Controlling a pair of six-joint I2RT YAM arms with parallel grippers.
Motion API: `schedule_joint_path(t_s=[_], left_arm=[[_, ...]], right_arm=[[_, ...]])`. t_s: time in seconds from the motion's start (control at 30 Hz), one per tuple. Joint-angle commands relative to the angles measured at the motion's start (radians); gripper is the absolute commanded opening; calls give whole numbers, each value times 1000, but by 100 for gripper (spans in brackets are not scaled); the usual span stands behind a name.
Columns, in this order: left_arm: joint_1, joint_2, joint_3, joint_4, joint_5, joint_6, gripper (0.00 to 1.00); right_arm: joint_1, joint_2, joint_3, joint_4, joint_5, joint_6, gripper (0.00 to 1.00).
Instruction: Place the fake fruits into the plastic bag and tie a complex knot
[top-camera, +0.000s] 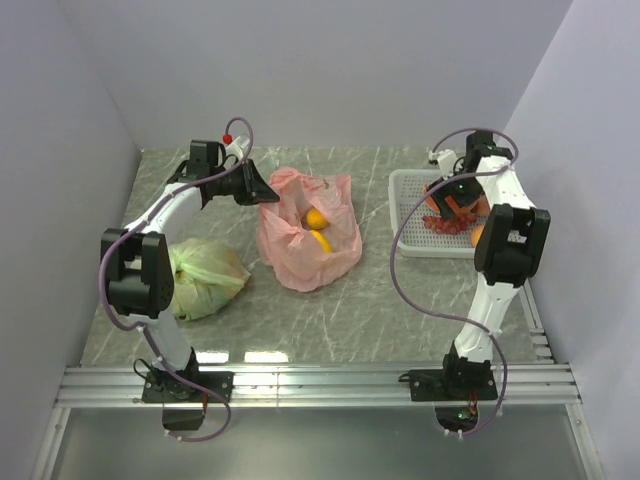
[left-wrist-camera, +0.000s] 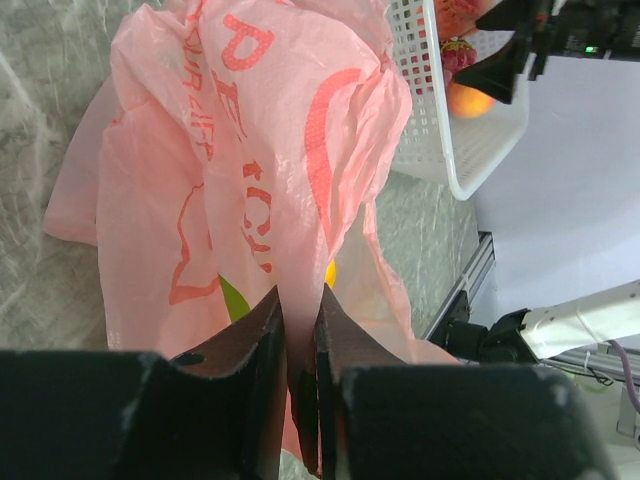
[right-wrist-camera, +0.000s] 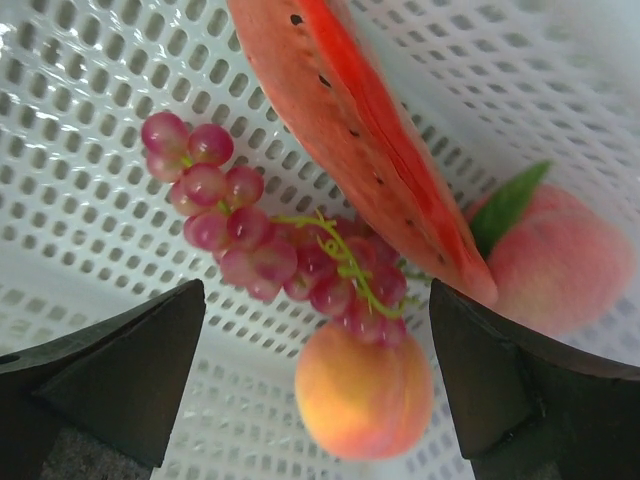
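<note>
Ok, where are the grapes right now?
In the right wrist view, the grapes lie in the white basket on the right side, between the watermelon slice and the orange peach.

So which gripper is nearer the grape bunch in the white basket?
Right. The right gripper hangs open just over the grape bunch in the white basket; the left gripper is across the table, shut on the pink plastic bag.

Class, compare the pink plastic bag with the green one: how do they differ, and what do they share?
The pink bag is salmon with red print; the green bag is pale green. The pink bag gapes open, showing fruits inside; the green bag is bunched shut. The left gripper pinches the pink bag; no gripper holds the green bag. Both are crinkled plastic.
</note>
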Motion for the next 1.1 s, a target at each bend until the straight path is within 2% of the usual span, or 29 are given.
schedule_joint_path(t_s=[0.0, 0.2, 0.4, 0.63, 0.7, 0.73, 0.8, 0.83, 0.9, 0.93, 0.97, 1.0, 1.07], left_arm=[[1, -56, -1, 37, 41, 18, 20], [1, -56, 1, 17, 35, 30, 20], [0, -53, 1, 11, 35, 33, 20], [1, -38, 16, 5, 35, 33, 20], [1, -32, 19, 7, 33, 35, 20], [1, -29, 21, 5, 32, 35, 20], [1, -27, 22, 7, 33, 33, 20], [1, -26, 27, 5, 33, 33, 20], [1, -24, 30, 7, 36, 33, 20], [1, -26, 31, 7, 38, 33, 19], [1, -27, 31, 8, 42, 33, 19], [1, -27, 31, 10, 44, 29, 19], [1, -30, 28, 17, 56, 27, 19]], right_arm=[[3, 22, 3, 24, 17, -95, 99], [8, 59, -21, -5, 15, -109, 96], [12, 45, -82, -75, -22, -138, 81], [19, 88, -83, -68, -11, -109, 80], [28, 94, -97, -22, 7, -100, 73], [29, 97, -114, 0, 35, -78, 63], [29, 102, -116, 14, 40, -70, 54], [31, 93, -108, 12, 37, -60, 45], [29, 71, -99, -14, 6, -55, 36], [29, 39, -84, -25, -5, -50, 16], [31, 24, -70, -40, -40, -47, 7], [31, 10, -27, -81, -61, -41, 1], [29, -26, 34, -135, -127, -15, 0]])
